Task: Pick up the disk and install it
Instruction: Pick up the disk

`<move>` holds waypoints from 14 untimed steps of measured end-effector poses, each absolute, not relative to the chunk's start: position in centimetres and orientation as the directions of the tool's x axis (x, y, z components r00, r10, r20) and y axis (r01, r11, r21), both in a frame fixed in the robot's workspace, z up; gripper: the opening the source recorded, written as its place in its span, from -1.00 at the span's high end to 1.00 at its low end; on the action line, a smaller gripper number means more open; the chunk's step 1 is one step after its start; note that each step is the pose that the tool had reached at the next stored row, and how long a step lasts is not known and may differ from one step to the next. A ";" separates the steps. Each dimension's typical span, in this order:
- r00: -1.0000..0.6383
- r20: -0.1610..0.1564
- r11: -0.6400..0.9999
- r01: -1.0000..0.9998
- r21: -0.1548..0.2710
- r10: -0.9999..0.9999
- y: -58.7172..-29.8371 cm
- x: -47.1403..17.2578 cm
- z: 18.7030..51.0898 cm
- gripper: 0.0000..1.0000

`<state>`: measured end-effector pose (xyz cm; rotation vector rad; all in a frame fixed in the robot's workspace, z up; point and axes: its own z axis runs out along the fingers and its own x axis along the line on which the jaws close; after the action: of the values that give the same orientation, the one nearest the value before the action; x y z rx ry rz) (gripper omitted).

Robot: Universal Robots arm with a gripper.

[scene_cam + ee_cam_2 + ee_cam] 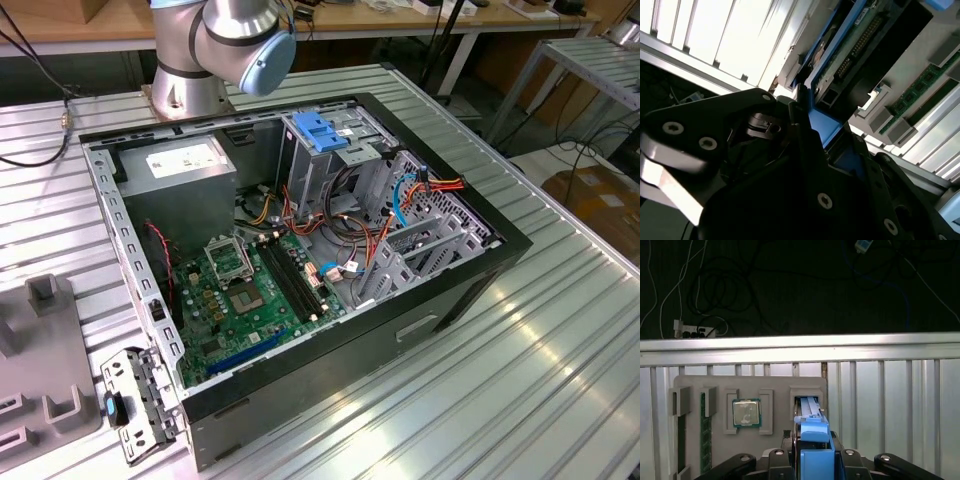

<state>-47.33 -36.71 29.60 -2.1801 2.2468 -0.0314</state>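
One black pincer closed on the flat blue-railed disk, upright in grey moulded tray

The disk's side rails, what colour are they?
Bright blue. The rails of the disk show best in the first wrist view.

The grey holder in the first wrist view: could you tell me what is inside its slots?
A processor chip, a green memory stick and the blue-railed disk; the gripper hides the holder's near edge.

Ribbed metal table, wooden workbench behind, cables across dark floor
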 end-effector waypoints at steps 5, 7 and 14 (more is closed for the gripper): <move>0.005 0.006 -0.005 -1.000 -0.022 -1.000 -36.7 -47.3 29.6 0.25; 0.005 0.006 -0.006 -1.000 -0.022 -1.000 -36.7 -47.3 29.6 0.25; 0.006 0.006 -0.006 -1.000 -0.022 -1.000 -36.7 -47.3 29.6 0.25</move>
<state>-47.32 -36.71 29.59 -2.2201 2.2066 -0.0312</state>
